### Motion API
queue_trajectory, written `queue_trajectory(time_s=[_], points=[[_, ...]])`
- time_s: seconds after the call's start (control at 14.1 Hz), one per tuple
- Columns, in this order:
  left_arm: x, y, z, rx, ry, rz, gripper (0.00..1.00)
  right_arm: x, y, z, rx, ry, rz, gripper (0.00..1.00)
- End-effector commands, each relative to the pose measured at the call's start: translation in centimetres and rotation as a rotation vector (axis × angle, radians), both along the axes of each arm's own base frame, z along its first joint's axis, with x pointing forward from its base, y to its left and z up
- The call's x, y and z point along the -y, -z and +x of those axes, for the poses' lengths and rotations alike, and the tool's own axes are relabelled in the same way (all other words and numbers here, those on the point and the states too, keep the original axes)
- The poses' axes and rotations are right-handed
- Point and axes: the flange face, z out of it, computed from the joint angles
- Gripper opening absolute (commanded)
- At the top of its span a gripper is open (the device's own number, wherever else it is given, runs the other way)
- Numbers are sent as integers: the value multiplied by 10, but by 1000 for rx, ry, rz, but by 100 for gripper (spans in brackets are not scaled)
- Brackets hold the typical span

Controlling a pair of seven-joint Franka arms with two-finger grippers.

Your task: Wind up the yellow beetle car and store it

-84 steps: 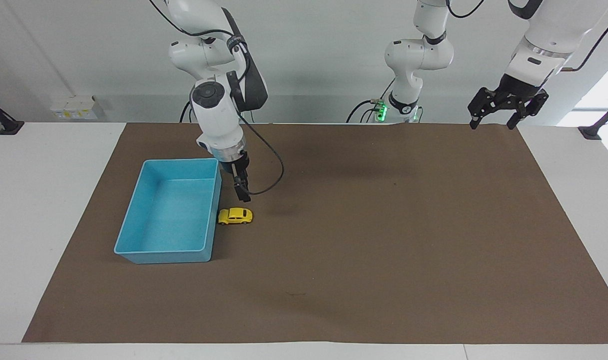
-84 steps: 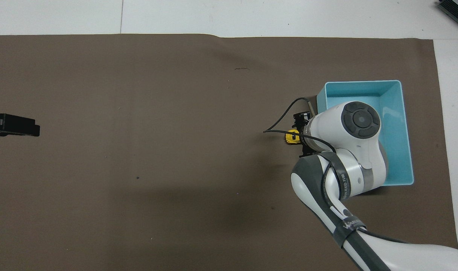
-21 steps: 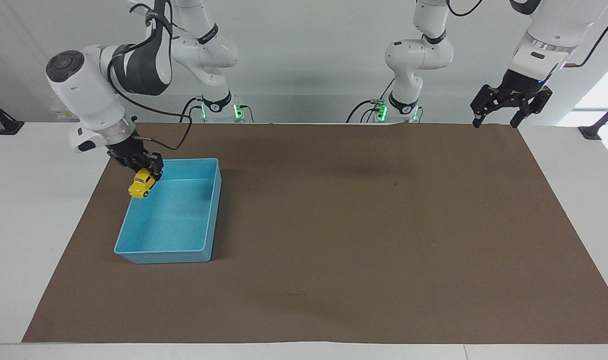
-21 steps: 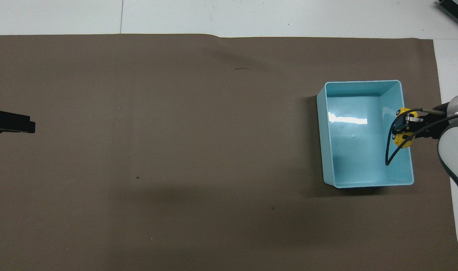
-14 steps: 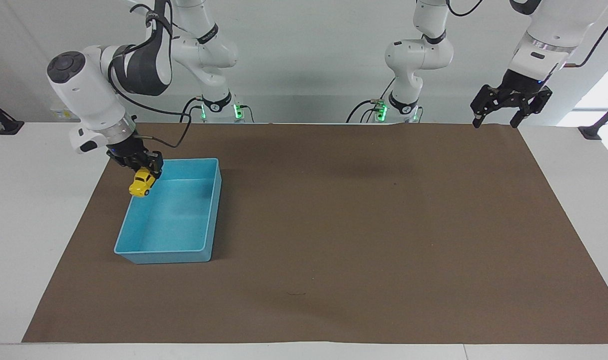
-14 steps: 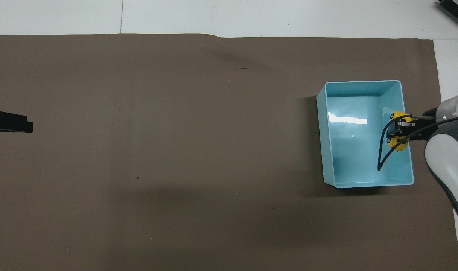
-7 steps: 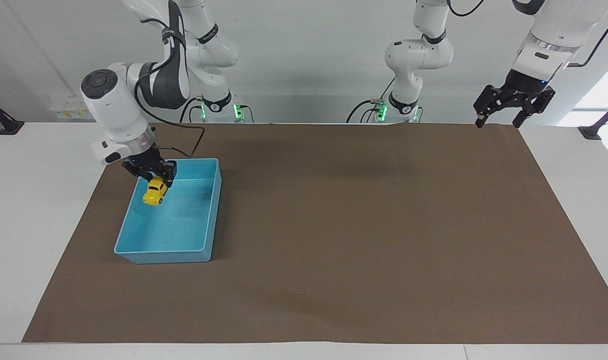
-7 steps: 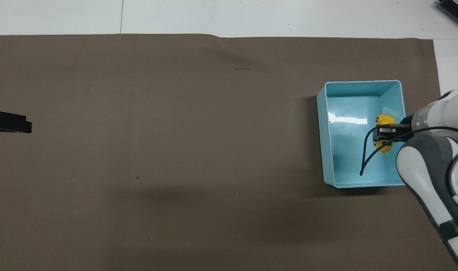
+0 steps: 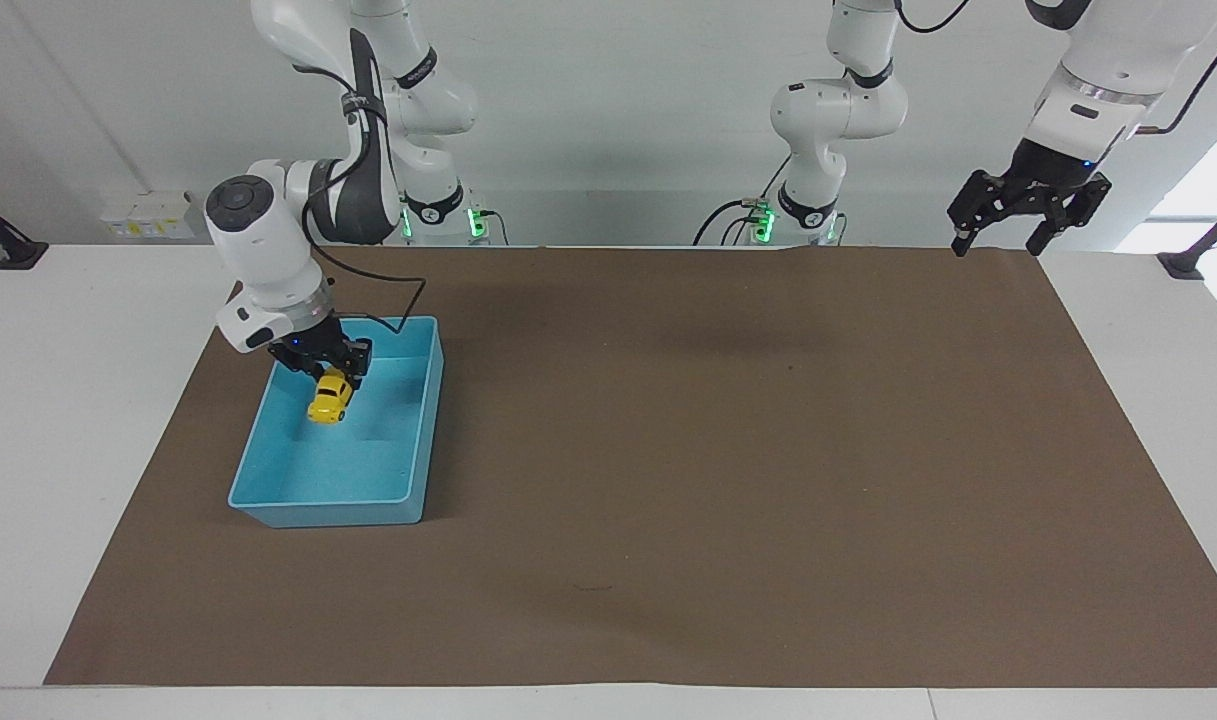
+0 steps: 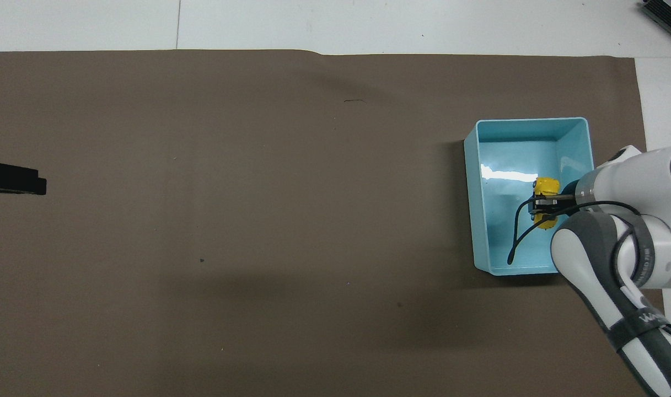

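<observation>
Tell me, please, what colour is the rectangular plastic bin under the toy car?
Light blue; the rectangular plastic bin shows best in the overhead view.

You see long white table (image 9: 88, 420), large brown paper-like mat (image 9: 728, 450) spread flat over most of it; rectangular light-blue plastic bin (image 9: 423, 440) sits on mat toward right arm's end, white margins bare at both ends

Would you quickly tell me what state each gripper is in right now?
Left gripper: open, holding nothing, waiting over the mat's edge.
Right gripper: shut on the yellow beetle car, over the blue bin.
</observation>
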Motion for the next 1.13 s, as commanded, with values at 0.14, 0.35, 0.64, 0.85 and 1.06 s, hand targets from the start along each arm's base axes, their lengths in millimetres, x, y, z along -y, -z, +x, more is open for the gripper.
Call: queue_trajectory(time_s=[0.14, 0.35, 0.64, 0.85, 1.06], points=[[-2, 1, -2, -5, 1, -2, 100, -4, 36, -1, 24, -48, -8, 0], [-2, 1, -2, -5, 1, -2, 100, 1, 75, -7, 54, -106, -4, 0], [-3, 1, -2, -5, 0, -2, 100, 3, 76, -7, 50, -157, -5, 100], [-2, 0, -2, -3, 1, -2, 100, 1, 61, -1, 73, -161, -9, 100], [-3, 0, -2, -3, 0, -2, 100, -2, 31, 3, 53, -162, -10, 100]])
